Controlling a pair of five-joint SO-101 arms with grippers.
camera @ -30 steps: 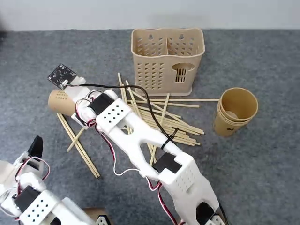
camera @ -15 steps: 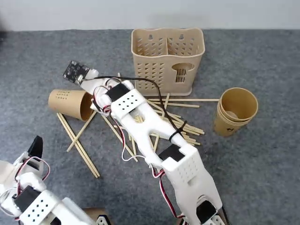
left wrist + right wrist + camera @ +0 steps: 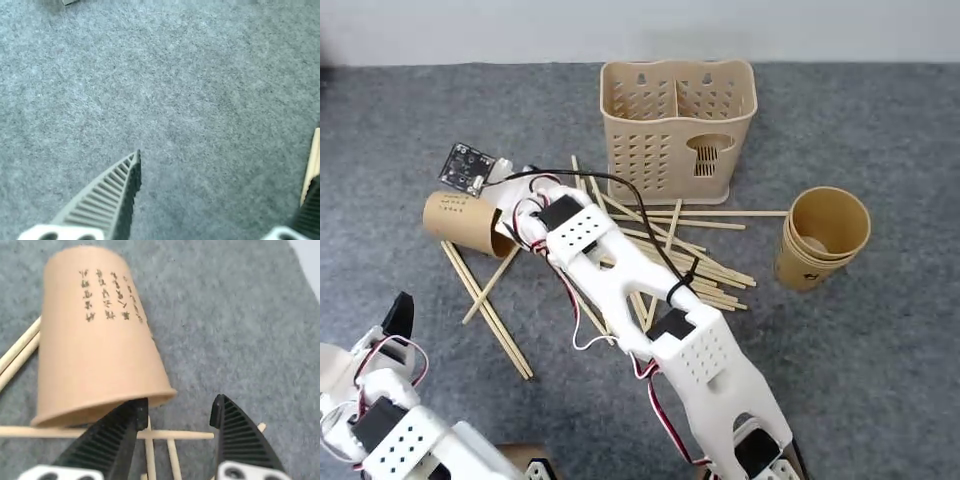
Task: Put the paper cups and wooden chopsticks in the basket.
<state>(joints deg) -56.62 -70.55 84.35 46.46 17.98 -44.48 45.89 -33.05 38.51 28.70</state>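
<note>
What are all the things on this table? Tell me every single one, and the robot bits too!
basket: one, beige, upright at the far middle of the table.
lying paper cup: one, brown, on its side left of the chopstick pile.
stacked paper cups: one nested stack, brown, upright, right of the basket and nearer.
wooden chopsticks: many, pale wood, scattered in front of the basket, a few by the lying cup.
table: one, grey fuzzy cover.
right gripper: one, black fingers open, at the lying cup's rim.
left gripper: one, black fingers open, over the table at the near left.
</note>
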